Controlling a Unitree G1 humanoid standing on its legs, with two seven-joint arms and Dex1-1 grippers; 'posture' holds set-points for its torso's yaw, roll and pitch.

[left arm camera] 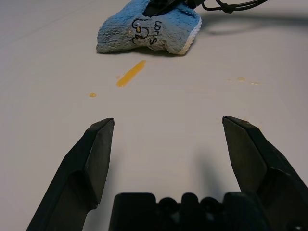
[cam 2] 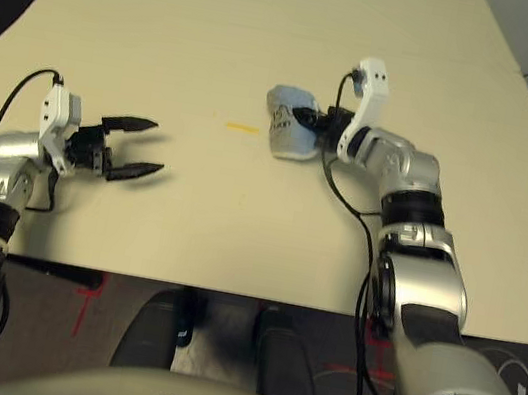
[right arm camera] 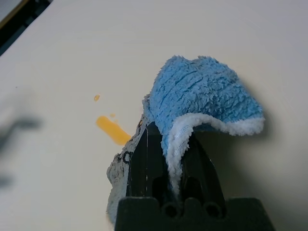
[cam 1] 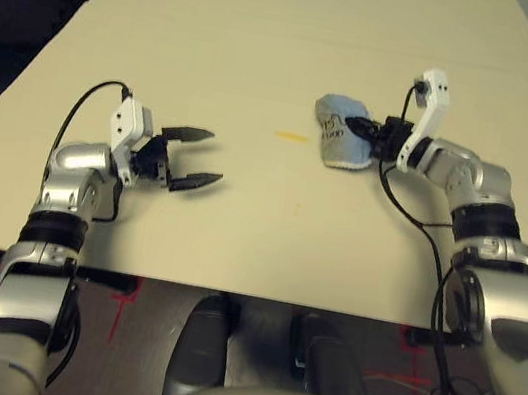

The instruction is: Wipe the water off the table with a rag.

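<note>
- The right gripper's fingers (right arm camera: 147, 161) are closed on the rag (right arm camera: 199, 91), pinching a fold of it between them, with the whitish edge running down into the grip.
- The left gripper's fingers (left arm camera: 94, 166) stand wide apart with nothing between them, over the tabletop (left arm camera: 43, 144) on the robot's left.
- The rag is light blue on one part and greyer on another, bunched and bulging out beyond the right fingers; dark lettering runs across its grey part.
- It lies on the tabletop to the right of the left gripper and a little farther from the robot's body.
- Just beside the rag, on its left, is a yellow-orange streak (cam 1: 291, 136) of liquid, thin and flat, lying between the two grippers.
- Next to that streak sit a tiny speck and a small round spot (left arm camera: 93, 95) of the same colour.
- A few fainter drops (left arm camera: 241, 79) lie apart from the streak, nearer the robot's body.
- Both silver forearms reach in over the near edge of the tabletop, each with a white camera mount (cam 1: 426, 118) at the wrist and black cables running back along it.
- The tabletop is pale cream and smooth, with a thin seam across its far part.
- Below its near edge, red marks (cam 1: 124, 306) show on the dark floor.
</note>
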